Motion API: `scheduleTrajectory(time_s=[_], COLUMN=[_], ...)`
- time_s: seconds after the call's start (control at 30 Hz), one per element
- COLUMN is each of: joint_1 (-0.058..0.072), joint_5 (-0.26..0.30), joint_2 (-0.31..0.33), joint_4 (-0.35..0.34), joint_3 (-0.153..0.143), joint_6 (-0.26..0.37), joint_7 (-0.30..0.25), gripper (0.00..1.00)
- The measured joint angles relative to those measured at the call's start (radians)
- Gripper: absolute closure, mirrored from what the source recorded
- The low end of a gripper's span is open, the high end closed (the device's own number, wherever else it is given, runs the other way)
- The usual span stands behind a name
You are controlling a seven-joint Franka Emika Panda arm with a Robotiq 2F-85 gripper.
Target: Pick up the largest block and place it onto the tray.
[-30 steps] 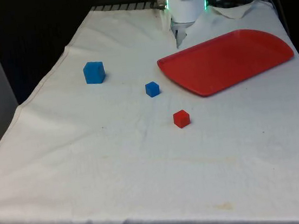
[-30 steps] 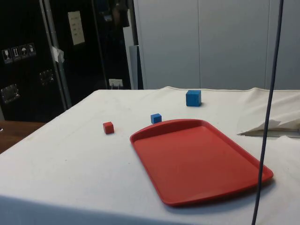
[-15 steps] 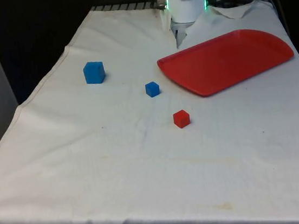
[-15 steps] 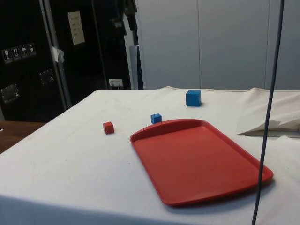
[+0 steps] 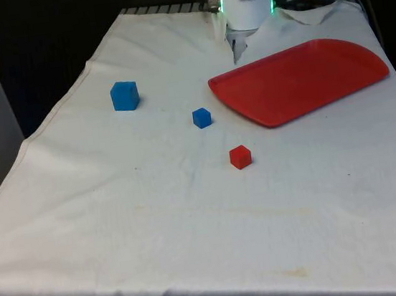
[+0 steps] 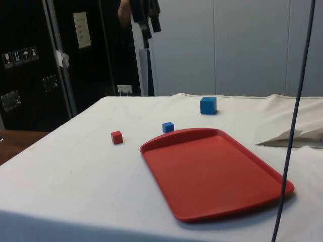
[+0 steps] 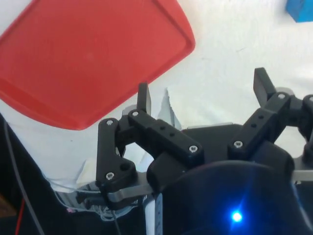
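Now tool [image 7: 201, 92] wide open, high above table; big blue block [image 5: 124, 95] untouched, tray [image 5: 298, 79] w/o blocks.

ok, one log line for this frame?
phase: pre-grasp | gripper: open, high above table | large blue block: on cloth, untouched | tray: empty

The white-clothed table [image 5: 192, 214] carries a red tray [image 5: 298, 79], two blue blocks and a red block [image 5: 240, 156].

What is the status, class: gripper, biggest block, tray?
Gripper open, holding nothing, high above the table. Large blue block sits on the cloth, untouched. Red tray bare. Nothing in the way.
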Motion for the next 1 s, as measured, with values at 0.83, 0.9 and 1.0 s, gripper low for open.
scheduleTrajectory(time_s=[0.83, 0.9, 1.0], joint_1=[-0.010, -0.011, -0.012], joint_5=[-0.054, -0.054, -0.054], joint_2=[-0.040, -0.039, -0.037], joint_4=[-0.176, -0.187, -0.204], joint_3=[-0.102, -0.114, -0.135], joint_6=[0.164, 0.173, 0.192], joint_7=[-0.100, -0.112, -0.133], gripper=[0.00, 0.00, 0.00])
